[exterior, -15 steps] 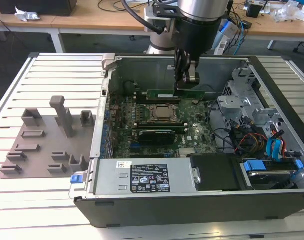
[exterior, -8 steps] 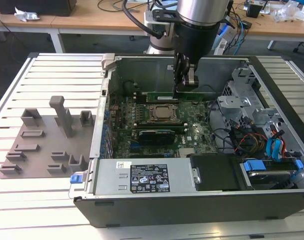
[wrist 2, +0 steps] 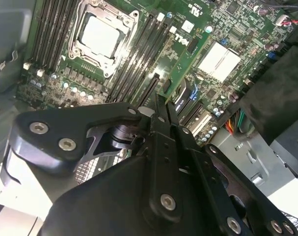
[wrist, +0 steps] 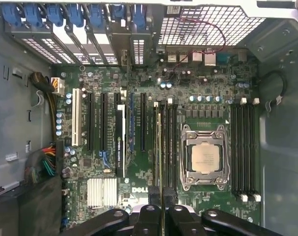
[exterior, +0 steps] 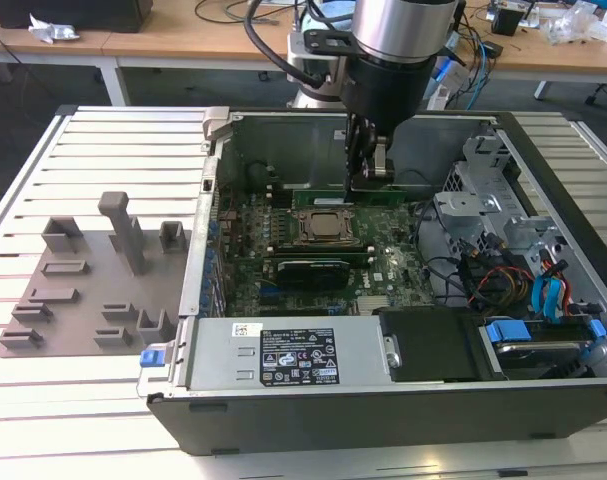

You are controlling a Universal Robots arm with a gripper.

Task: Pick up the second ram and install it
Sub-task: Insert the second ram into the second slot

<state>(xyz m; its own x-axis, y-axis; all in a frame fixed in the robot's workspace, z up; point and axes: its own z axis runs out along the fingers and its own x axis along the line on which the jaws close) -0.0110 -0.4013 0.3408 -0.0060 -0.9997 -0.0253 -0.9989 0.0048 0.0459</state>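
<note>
Gripping the ram stick (exterior: 323, 197) along its upper edge, the gripper (exterior: 368, 182) hangs inside the open computer case (exterior: 383, 415), which lies on its side on the slatted table (exterior: 113, 150). In the exterior view the green stick sits level and parallel to the case wall nearest the arm's base. It lies between that wall and the square processor socket (exterior: 326, 228) on the main board (exterior: 383, 272).

In the first wrist view the stick shows edge-on as a thin pale line running out from between the two black fingers (wrist: 149, 216), which are pressed together against its two faces. It lines up with the bank of long black memory slots (wrist: 174, 147) just beside the socket, on the side toward the wider card slots (wrist: 92, 128). I cannot tell whether it is pushed fully home or rests on top of its slot.

In the second wrist view the fingertips meet to the right of that same bank of slots.

A grey tray (exterior: 83, 320) with upright blocks lies on the table at the exterior view's left of the case, well apart from the gripper.
</note>
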